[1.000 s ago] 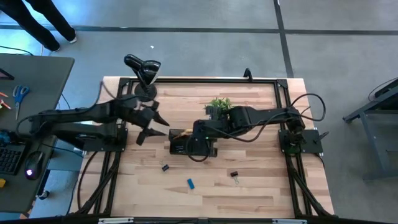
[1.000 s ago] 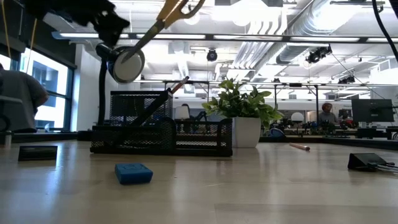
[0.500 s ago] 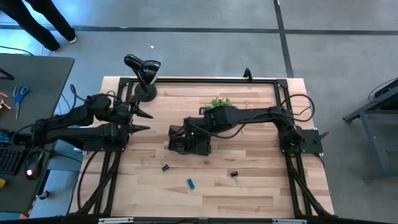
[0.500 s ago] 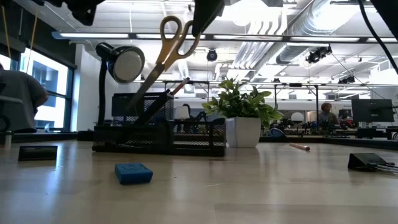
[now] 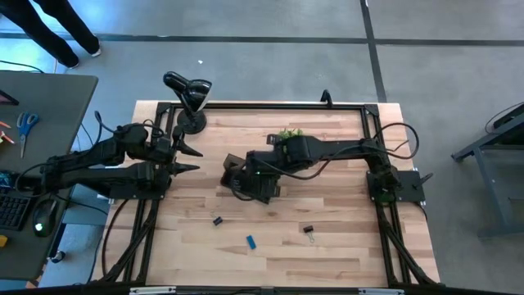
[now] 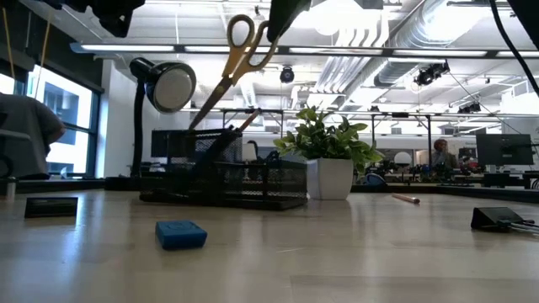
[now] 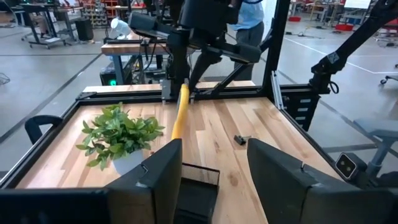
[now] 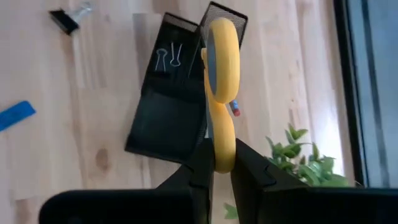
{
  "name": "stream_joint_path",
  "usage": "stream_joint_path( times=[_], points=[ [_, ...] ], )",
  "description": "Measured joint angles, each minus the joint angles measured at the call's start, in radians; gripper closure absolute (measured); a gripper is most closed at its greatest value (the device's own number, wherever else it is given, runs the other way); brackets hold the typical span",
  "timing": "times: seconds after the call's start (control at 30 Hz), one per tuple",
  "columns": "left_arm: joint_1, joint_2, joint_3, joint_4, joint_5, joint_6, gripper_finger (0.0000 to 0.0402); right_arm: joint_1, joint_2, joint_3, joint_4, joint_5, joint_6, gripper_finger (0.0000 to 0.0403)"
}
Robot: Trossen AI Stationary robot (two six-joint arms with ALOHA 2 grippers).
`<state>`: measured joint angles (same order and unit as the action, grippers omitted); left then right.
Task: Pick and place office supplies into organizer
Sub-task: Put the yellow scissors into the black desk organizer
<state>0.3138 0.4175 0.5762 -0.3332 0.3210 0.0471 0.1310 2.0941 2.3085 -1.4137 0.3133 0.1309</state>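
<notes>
Right claw (image 8: 216, 163), clamped on the yellow scissors (image 8: 219, 93), hangs above the organizer (image 8: 171, 112); next, lower and release.

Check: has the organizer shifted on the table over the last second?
Yes. In the low view the organizer has turned, its left end swinging back and its right end drawing slightly away from the potted plant; the high view shows it turned slightly.

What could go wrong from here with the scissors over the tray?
1. The right gripper pinches the yellow-handled scissors only at a handle loop; they hang tilted and could swing or slip.
2. Their tips sit in the black mesh organizer tray, which has skewed on the table since a second ago; further pushing may drag it toward the small green potted plant.
3. The left gripper waits close by.
</notes>
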Motion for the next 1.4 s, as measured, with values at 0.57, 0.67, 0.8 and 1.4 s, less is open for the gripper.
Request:
stream_joint_path(
  times=[0.57, 0.67, 0.8, 1.4],
  points=[
    [0.0, 0.006, 0.0, -0.009, -0.009, 0.009, 0.0236, 0.011, -0.037, 0.003, 0.013, 0.057, 0.028, 0.0382],
    [0.0, 0.006, 0.0, -0.009, -0.022, 0.009, 0.0236, 0.004, -0.017, 0.001, 0.012, 0.061, 0.027, 0.038],
    [0.0, 0.008, 0.0, -0.011, -0.027, 0.009, 0.0236, -0.014, 0.013, -0.001, -0.009, 0.05, 0.026, 0.038],
    [0.0, 0.146, 0.0, 0.0, -0.029, 0.017, 0.0236, -0.02, 0.087, 0.006, 0.066, -0.092, -0.017, 0.0304]
  ],
)
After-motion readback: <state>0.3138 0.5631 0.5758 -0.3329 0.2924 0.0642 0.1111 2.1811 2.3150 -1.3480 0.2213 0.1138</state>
